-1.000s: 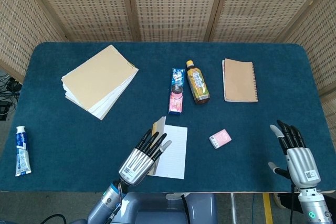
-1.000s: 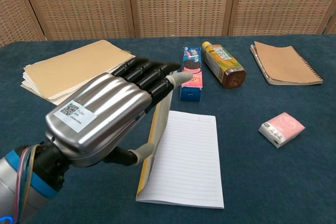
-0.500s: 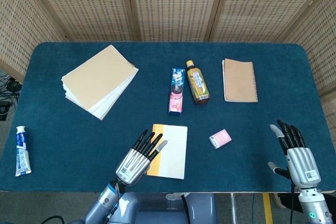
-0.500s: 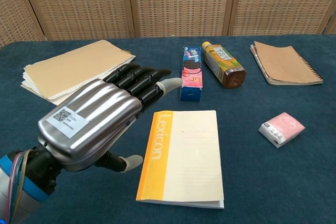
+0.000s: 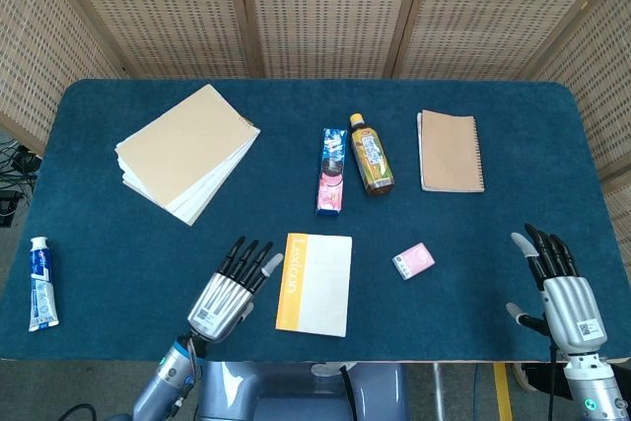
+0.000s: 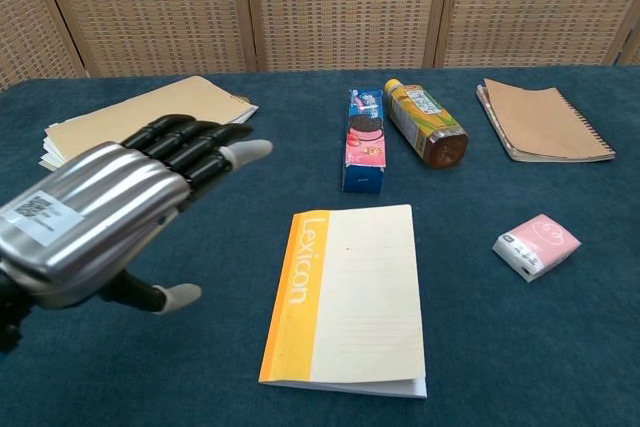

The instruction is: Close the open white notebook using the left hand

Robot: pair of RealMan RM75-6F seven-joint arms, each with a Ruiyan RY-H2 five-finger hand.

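i see the notebook (image 5: 315, 283) lying closed on the table (image 5: 118, 244), my left hand (image 5: 228, 294) just beside it, fingers spread, holding nothing; right hand (image 5: 555, 283) spread too.

Each hand (image 5: 225, 295) has a silver back with a QR-code sticker, black fingers, pale tips.

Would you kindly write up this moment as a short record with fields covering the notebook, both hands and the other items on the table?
notebook: white notebook lies closed and flat, orange spine strip to the left
left hand: left hand open, beside the notebook on its left, not touching it
right hand: right hand open at the table's right edge, holding nothing
other items: biscuit pack, drink bottle, brown spiral notebook, pink packet, paper stack, toothpaste tube
task state: appears done
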